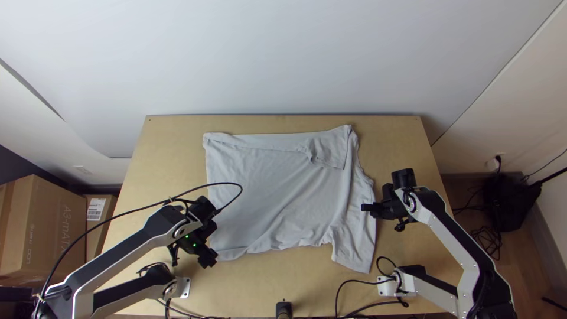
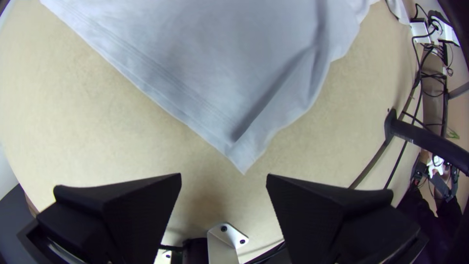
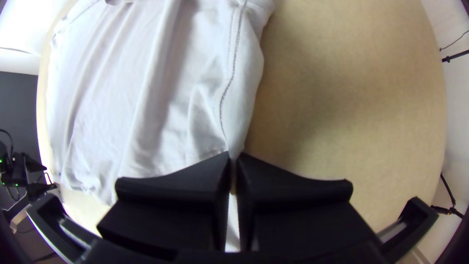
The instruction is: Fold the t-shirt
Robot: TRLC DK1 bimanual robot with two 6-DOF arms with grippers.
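While right tool [image 1: 365,208] pinches t-shirt [image 1: 277,189], left tool [image 1: 190,256] gapes empty; hem [image 2: 156,88] leftward, length crosswise.

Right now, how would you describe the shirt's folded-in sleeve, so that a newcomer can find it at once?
On the light wooden table lies a pale t-shirt. At its far right corner in the top view, the folded-in sleeve is a small flap lying on the shirt's body. The other sleeve instead sticks out toward the table's near edge.

Bright, diffuse light, soft shadows on the table [image 3: 317,117], bent, dark-cornered wrist views
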